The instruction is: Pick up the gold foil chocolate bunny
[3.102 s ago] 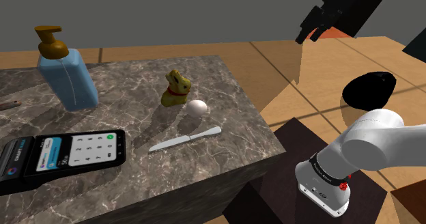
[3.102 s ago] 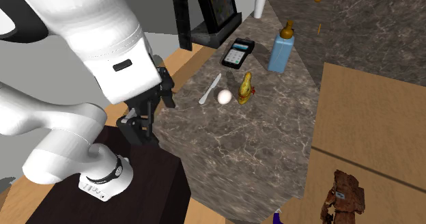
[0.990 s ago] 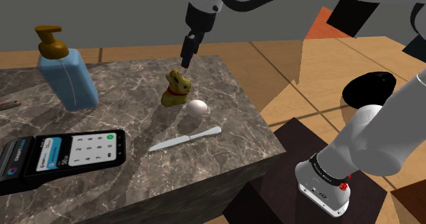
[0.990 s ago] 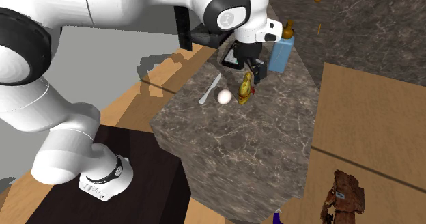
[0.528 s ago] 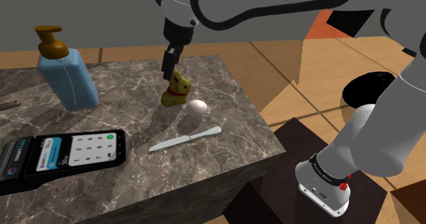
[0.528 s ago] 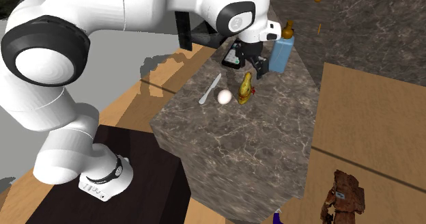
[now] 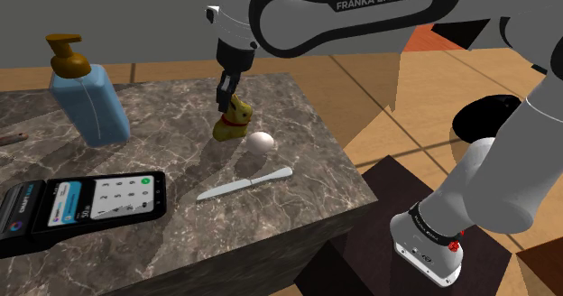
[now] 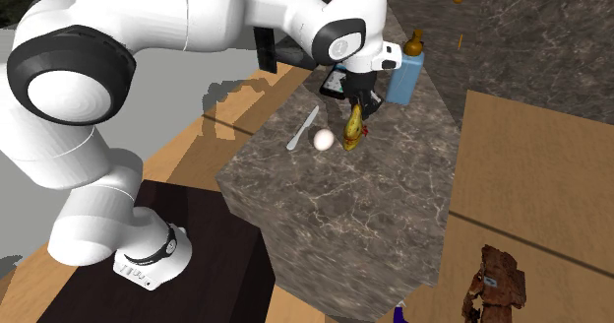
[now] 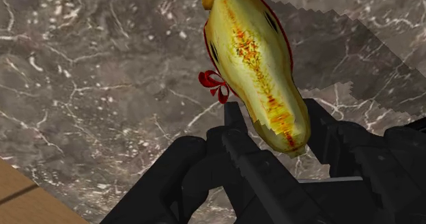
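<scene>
The gold foil bunny (image 7: 235,125) with a red ribbon stands on the dark marble counter (image 7: 298,114), near its far side. My black gripper (image 7: 226,98) hangs straight down over it and is open around the bunny's upper end. In the second exterior view the gripper (image 8: 359,107) covers the top of the bunny (image 8: 351,134). In the wrist view the bunny (image 9: 254,59) is long and yellow, and its near end sits between my two open fingers (image 9: 235,135). It still rests on the counter.
A white egg (image 7: 262,142) lies just beside the bunny, and a knife (image 7: 245,184) lies nearer the front edge. A blue pump bottle (image 7: 88,100) stands at the shoulder view's left. A payment terminal (image 7: 81,204) lies at the front left. The dark stand (image 7: 379,249) is below right.
The gripper has come down over the bunny's top and its fingers are still open around it. The bunny stands where it was.
</scene>
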